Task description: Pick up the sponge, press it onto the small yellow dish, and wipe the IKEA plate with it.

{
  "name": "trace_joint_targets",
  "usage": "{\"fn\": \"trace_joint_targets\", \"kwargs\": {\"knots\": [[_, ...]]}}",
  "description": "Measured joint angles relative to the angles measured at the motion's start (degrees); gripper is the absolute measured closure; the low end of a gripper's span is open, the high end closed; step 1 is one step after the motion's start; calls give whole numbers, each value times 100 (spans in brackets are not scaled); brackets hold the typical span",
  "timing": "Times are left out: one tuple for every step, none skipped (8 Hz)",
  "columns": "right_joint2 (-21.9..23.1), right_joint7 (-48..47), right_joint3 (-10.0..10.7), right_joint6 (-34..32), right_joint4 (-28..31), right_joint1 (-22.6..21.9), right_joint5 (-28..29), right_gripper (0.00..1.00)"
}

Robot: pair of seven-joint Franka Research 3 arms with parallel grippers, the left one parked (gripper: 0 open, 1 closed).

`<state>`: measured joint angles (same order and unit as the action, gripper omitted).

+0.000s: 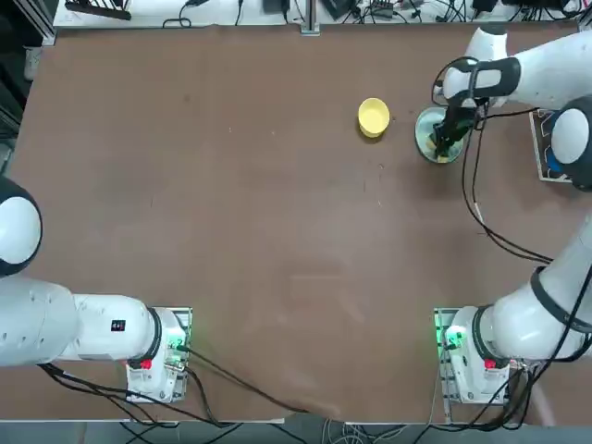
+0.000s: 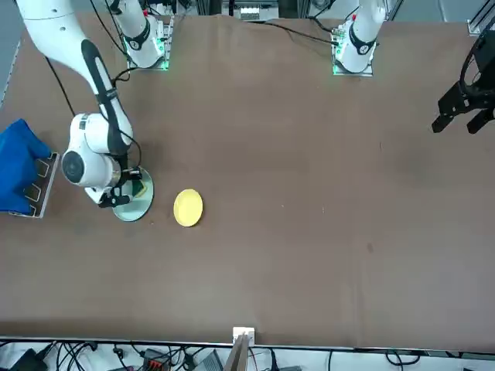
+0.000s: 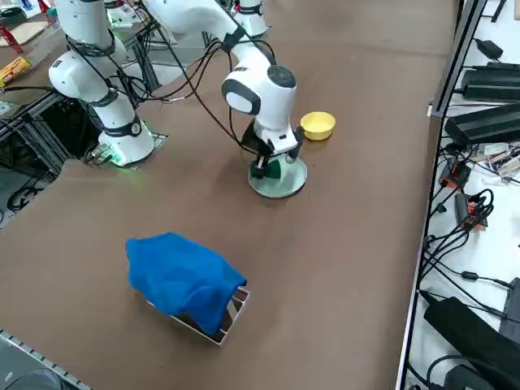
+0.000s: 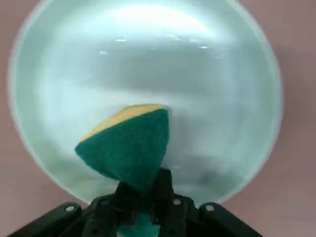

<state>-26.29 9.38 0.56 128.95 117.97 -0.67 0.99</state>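
While right gripper (image 4: pixel 143 210) pinches sponge (image 4: pixel 126 148) over IKEA plate (image 4: pixel 232 89), small yellow dish (image 1: pixel 374 117) beside

Right gripper (image 4: pixel 143 217), jaws clamping the sponge (image 4: pixel 129 146), sits over IKEA plate (image 1: pixel 427 141) nr surface's far right edge. Small yellow dish (image 1: pixel 374 117) just beside; blue cloth (image 3: pixel 183 276) on rack nr right edge. Rest of surface (image 1: pixel 240 231) open.

Non-task stuff only, placed off right gripper (image 1: pixel 448 139):

- blue cloth (image 3: pixel 183 280), crumpled, draped over small pale rack (image 3: pixel 231 313). Sits out to gripper's right by table edge, near but apart
- brown table (image 1: pixel 231 213), mostly bare to gripper's left
- cable tangle (image 1: pixel 398 11) past far table edge, beyond gripper
- black gear and loose wires (image 3: pixel 479 122) on white surface off that far edge
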Motion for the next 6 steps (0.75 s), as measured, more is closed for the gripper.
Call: {"fn": "trace_joint_targets", "kwargs": {"knots": [[-12, 66, -1, 46, -33, 127, -161, 87], [-25, 75, -2, 61, -94, 174, -254, 87], [-58, 76, -2, 62, -167, 183, -312, 87], [-140, 76, -2, 62, -282, 183, -335, 87], [-252, 76, -4, 59, -411, 183, -337, 87], [-317, 76, -8, 47, -522, 180, -338, 87]]}}
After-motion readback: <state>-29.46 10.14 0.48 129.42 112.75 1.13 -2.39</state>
